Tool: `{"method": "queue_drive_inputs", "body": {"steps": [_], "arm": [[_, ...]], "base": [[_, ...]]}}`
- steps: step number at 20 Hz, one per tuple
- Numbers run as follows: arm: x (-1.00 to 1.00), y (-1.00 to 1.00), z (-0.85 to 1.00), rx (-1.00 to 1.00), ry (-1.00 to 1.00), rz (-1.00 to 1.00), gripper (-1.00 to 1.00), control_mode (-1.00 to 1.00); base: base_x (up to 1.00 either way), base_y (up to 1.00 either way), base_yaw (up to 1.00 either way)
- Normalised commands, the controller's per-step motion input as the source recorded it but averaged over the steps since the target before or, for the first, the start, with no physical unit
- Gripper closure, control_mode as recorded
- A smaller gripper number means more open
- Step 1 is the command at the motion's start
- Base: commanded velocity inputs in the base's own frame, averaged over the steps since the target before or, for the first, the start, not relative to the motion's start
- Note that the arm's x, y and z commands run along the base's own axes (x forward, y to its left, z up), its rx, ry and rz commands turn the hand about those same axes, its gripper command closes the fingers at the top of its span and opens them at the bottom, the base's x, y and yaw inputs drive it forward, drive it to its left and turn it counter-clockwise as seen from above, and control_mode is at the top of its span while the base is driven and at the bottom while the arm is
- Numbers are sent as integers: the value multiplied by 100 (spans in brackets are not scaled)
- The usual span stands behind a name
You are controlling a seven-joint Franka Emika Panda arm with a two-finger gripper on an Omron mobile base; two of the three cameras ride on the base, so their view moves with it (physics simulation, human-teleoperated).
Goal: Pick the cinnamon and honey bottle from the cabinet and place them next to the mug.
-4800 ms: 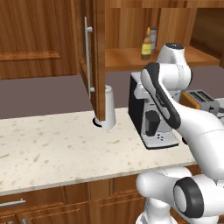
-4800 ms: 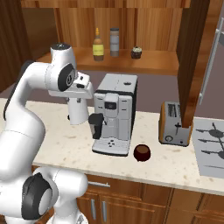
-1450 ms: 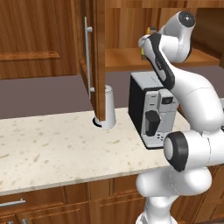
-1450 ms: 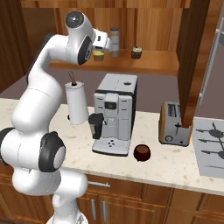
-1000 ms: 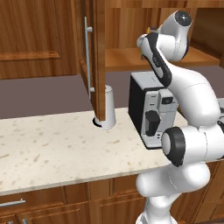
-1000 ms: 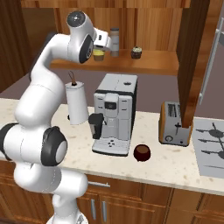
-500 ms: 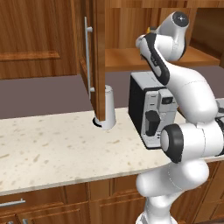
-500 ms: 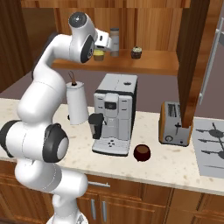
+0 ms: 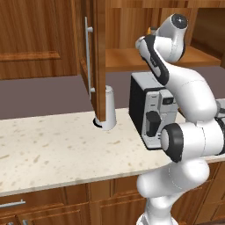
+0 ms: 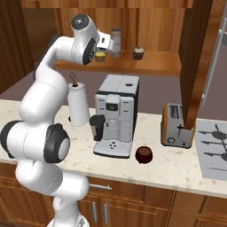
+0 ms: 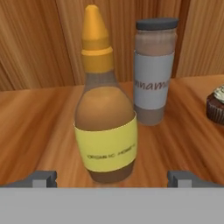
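Observation:
The honey bottle (image 11: 105,127), amber with a yellow cap and yellow label, stands upright on the cabinet shelf (image 10: 146,64) right in front of my hand. My gripper (image 11: 112,178) is open, with one fingertip (image 11: 41,178) on each side of the bottle's base and not touching it. The cinnamon (image 11: 154,74), a grey shaker with a dark lid, stands just behind and to the right. From the right base view my gripper (image 10: 107,44) is up at the shelf, beside the cinnamon (image 10: 116,42), and the honey bottle (image 10: 100,56) is half hidden by the arm. The dark red-brown mug (image 10: 143,154) sits on the counter beside the coffee machine (image 10: 116,115).
A small dark cupcake-like item (image 10: 138,53) sits on the shelf right of the cinnamon. The open cabinet door (image 9: 99,57) with its silver bar handle (image 9: 88,59) hangs left of the arm. A tall white cylinder (image 10: 79,105) and a toaster (image 10: 176,125) flank the coffee machine.
The arm has risen from in front of the coffee machine up to the cabinet shelf. Over the last second it only edged closer to the honey bottle, jaws staying open.

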Motion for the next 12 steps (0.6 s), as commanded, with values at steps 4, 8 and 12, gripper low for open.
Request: {"method": "queue_drive_inputs", "body": {"steps": [4,8,12], "arm": [[15,0,0,0,0,0,-100,-100],[18,0,0,0,0,0,-100,-100],[14,0,0,0,0,0,-100,-100]], "base": [[0,0,0],[0,0,0],[0,0,0]]}}
